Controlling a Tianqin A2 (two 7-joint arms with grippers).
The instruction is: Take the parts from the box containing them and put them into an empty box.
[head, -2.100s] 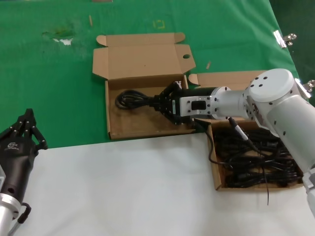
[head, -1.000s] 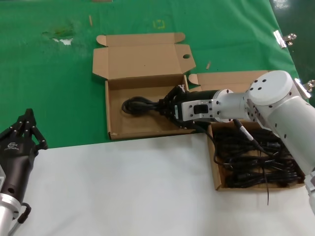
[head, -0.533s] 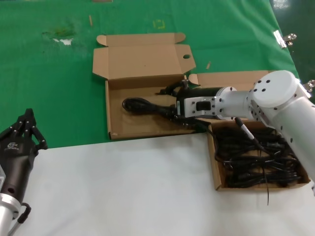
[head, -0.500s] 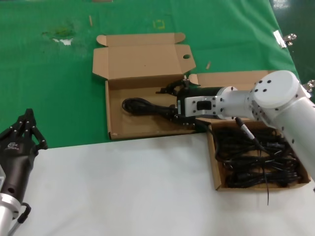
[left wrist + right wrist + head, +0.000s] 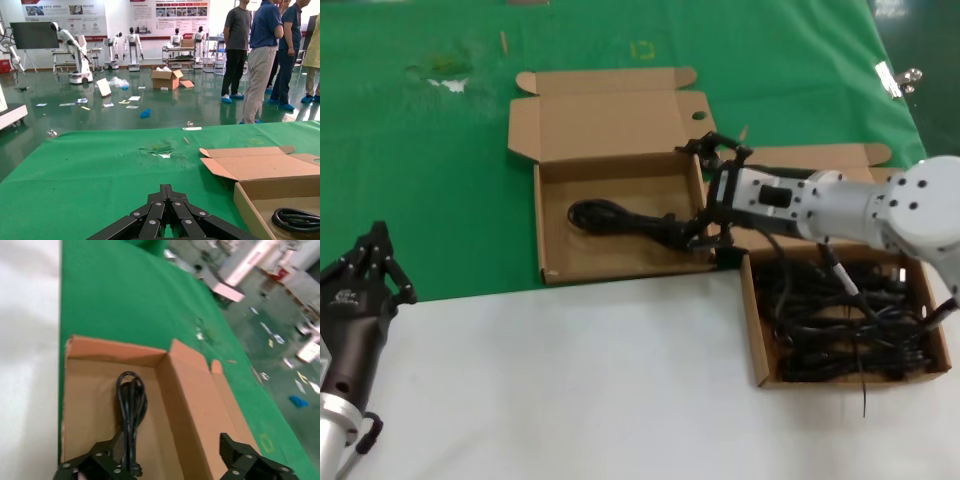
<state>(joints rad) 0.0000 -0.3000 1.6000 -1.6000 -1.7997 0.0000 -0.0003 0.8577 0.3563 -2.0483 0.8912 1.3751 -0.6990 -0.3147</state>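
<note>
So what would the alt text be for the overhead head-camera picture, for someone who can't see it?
The right gripper, fingers open, hovers at the edge of an open cardboard box holding one coiled black cord. Beside it a second box is full of tangled cords; the left gripper is parked near the white table edge.

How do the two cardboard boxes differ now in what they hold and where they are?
The left box holds one coiled cord; the right box holds a tangled heap of cords. The left box lies fully on the green cloth; the right box reaches onto the white surface. The open right pincer is over the left box's edge. Both are shallow, brown, lids open.
</note>
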